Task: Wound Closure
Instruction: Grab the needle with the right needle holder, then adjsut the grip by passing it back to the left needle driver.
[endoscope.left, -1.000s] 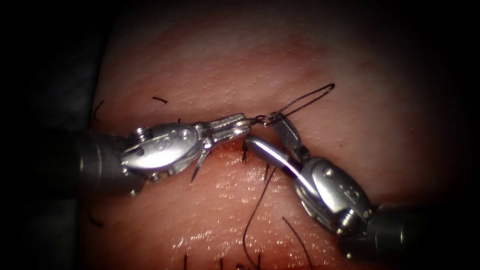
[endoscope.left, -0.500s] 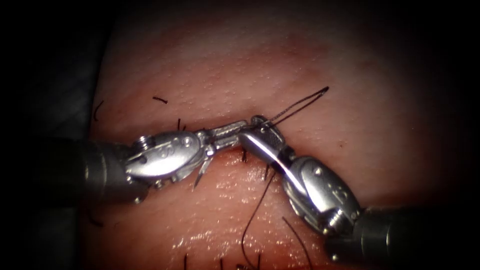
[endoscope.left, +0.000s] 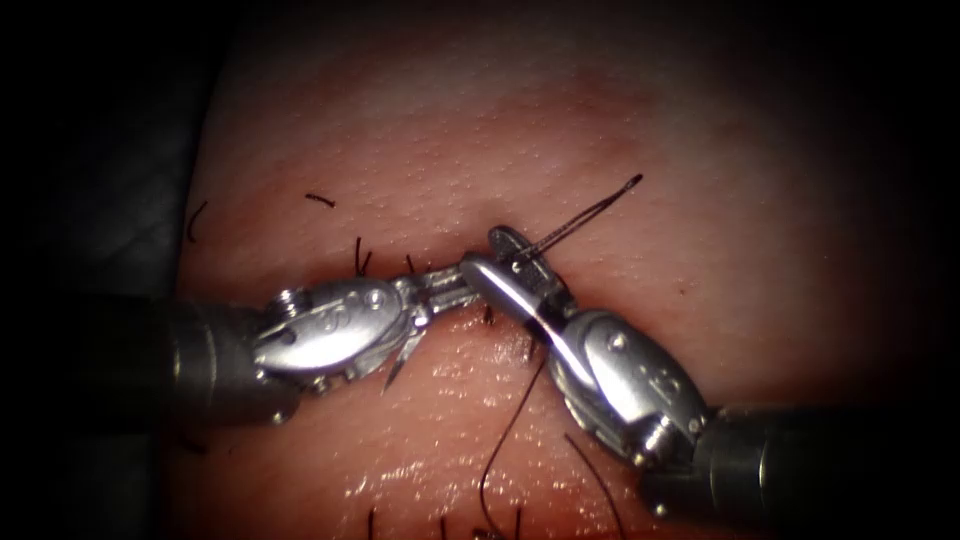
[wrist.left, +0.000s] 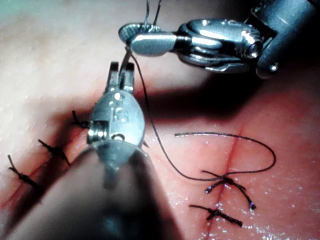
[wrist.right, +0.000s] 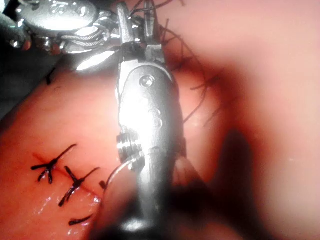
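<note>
Over the cut in the tissue (endoscope.left: 430, 130) the two tools meet tip to tip. My left tool (endoscope.left: 462, 278) comes in from the left, its jaws shut on the needle near its thread (wrist.left: 145, 105) end. My right tool (endoscope.left: 497, 262) reaches in from the lower right with its jaws slightly apart, touching the left tool's tip. A narrow loop of thread (endoscope.left: 590, 208) runs from between the right jaws up to the right. More thread (endoscope.left: 505, 430) trails down over the wet tissue. A thin pointed metal sliver (endoscope.left: 397, 358) hangs under the left tool's wrist; it looks like the needle's point.
Tied stitches (wrist.left: 55, 150) with short cut ends sit along the cut, and further ones (wrist.left: 225, 182) lie beside the slack thread. Loose cut ends (endoscope.left: 320, 200) lie on the tissue at upper left. Red fluid (endoscope.left: 400, 480) glistens near the lower edge.
My right tool has moved up and left until it touches the left tool's tip, and its jaws have narrowed. The thread loop has grown shorter and thinner. The left tool shifted slightly lower.
</note>
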